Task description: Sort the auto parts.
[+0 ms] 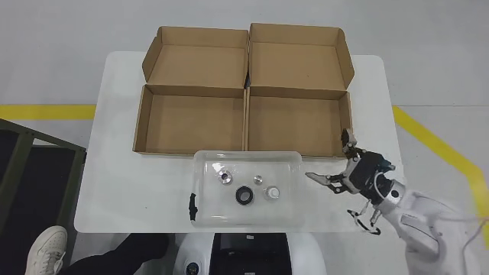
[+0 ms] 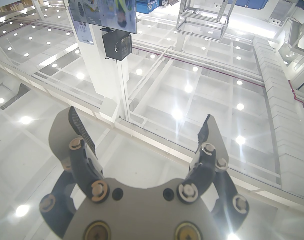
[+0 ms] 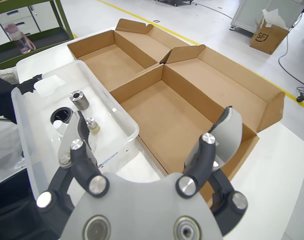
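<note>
Auto parts (image 1: 244, 195) sit in the clear tub (image 1: 290, 160) before two cardboard boxes (image 1: 191, 122): steel cylinder (image 3: 78, 100), black ring (image 3: 61, 115), small fitting (image 3: 92, 125), white cap (image 3: 58, 125). The right gripper (image 1: 328, 154), beside the tub, and the left gripper (image 2: 140, 112) are both spread wide, empty.

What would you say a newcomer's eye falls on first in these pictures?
Two empty boxes lie open side by side on the white table: one cardboard box and a second cardboard box. Nearer the robot, a clear bin holds four small parts, among them a black ring. The right gripper hangs beside the bin, its fingers open.
</note>
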You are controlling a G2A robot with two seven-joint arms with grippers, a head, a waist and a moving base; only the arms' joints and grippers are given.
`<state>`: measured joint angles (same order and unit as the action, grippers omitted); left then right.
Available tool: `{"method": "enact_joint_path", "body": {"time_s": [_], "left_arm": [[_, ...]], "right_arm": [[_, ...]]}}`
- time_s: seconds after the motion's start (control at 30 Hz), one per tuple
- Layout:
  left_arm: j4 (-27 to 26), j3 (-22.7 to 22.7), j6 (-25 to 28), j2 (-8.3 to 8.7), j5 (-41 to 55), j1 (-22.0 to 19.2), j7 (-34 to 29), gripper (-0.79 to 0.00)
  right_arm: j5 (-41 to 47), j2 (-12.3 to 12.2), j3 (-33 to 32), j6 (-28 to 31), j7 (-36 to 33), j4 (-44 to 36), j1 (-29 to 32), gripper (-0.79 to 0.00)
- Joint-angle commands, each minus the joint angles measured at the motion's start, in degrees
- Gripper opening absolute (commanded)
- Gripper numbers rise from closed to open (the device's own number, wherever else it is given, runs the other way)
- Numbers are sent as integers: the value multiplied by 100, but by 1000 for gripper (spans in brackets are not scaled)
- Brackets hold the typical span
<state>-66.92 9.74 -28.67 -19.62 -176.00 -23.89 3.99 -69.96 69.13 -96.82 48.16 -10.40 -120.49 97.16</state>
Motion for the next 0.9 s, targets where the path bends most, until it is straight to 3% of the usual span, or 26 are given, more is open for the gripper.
{"method": "enact_joint_path", "body": {"time_s": [0.0, 0.57, 0.87], "left_arm": [[0, 0, 0, 0, 0, 0, 0, 0], [0, 0, 0, 0, 0, 0, 0, 0], [0, 0, 0, 0, 0, 0, 0, 0]], "right_arm": [[34, -14, 105, 98, -92, -10, -22, 0], [-378, -155, 1353, 840, -1355, -383, -287, 0], [-658, -195, 1849, 556, -1881, -222, -540, 0]]}}
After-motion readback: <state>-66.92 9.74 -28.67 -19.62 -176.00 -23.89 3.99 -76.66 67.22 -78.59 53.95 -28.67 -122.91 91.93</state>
